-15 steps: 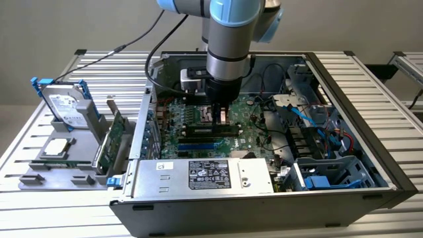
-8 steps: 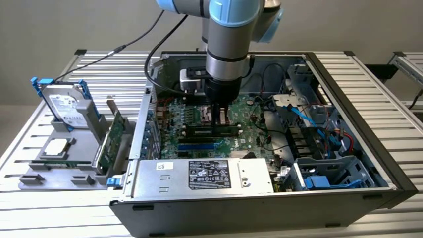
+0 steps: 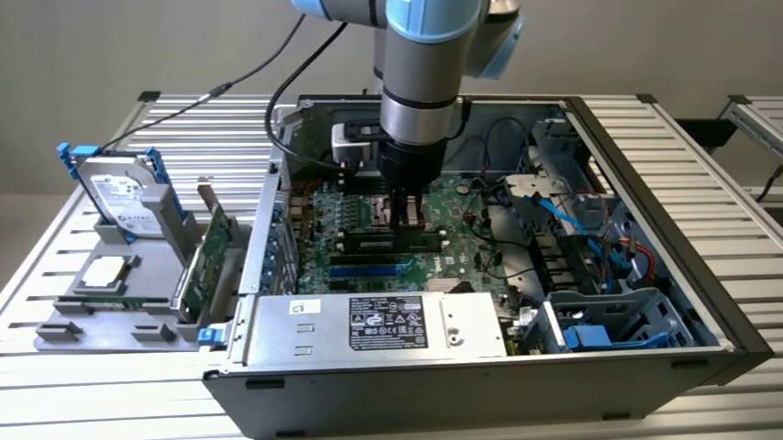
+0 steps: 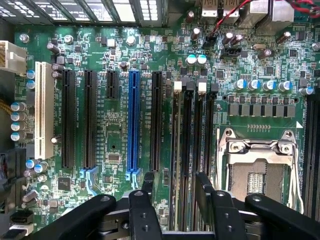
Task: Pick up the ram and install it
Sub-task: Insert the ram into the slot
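Note:
My gripper hangs low inside the open computer case, just above the motherboard. In the wrist view its two black fingers stand apart, the gripper open with nothing between them. Under that gap run the long black memory slots with white latches, beside the metal CPU socket. On the exterior view's left, green boards stand on edge in a grey fixture; I cannot tell the ram stick from the larger bracketed card there.
The case walls box the arm in. A power supply lies along the front, and blue and red cables and a drive cage crowd the exterior view's right. A hard drive stands in the fixture. Black and blue expansion slots line the board.

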Controlling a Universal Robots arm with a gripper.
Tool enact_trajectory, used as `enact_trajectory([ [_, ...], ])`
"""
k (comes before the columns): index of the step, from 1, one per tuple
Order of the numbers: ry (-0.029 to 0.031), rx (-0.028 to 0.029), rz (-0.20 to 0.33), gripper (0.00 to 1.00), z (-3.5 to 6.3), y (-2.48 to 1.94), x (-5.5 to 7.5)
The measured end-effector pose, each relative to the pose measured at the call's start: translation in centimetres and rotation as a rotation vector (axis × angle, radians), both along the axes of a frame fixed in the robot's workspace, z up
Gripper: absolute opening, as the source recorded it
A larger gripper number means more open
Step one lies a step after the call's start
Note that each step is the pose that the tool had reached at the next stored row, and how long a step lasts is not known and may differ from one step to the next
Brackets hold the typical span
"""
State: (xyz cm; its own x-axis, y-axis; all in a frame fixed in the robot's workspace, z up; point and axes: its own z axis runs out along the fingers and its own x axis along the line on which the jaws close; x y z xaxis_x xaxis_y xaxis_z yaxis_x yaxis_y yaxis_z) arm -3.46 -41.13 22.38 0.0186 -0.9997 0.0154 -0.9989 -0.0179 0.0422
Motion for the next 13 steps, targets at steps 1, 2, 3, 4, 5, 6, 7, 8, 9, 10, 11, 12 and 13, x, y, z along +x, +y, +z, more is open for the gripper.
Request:
enact_trajectory([
  [1, 0.0, -0.0001, 0.0, 0.46, 0.28, 0.0, 0.0],
  [2, 0.0, 0.0, 0.0, 0.46, 0.56, 0.0, 0.0],
  [3, 0.0001, 0.0, 0.0, 0.46, 0.88, 0.0, 0.0],
  [4, 0.0004, -0.0001, 0.0, 0.46, 1.25, 0.0, 0.0],
  [5, 0.0011, 0.0, 0.0, 0.46, 1.59, 0.0, 0.0],
  [6, 0.0019, 0.0001, 0.0, 0.46, 1.88, 0.0, 0.0],
  [7, 0.0027, 0.0, 0.0, 0.46, 2.11, 0.0, 0.0],
  [8, 0.0039, -0.0001, 0.0, 0.46, 2.27, 0.0, 0.0],
  [9, 0.0044, -0.0001, 0.0, 0.46, 2.33, 0.0, 0.0],
  [10, 0.0044, 0.0001, 0.0, 0.44, 2.33, 0.0, 0.0],
  [11, 0.0045, 0.0001, 0.0, 0.44, 2.33, 0.0, 0.0],
  [12, 0.0045, 0.0001, 0.0, 0.38, 2.33, 0.0, 0.0],
  [13, 0.0045, 0.0002, 0.0, 0.31, 2.33, 0.0, 0.0],
])
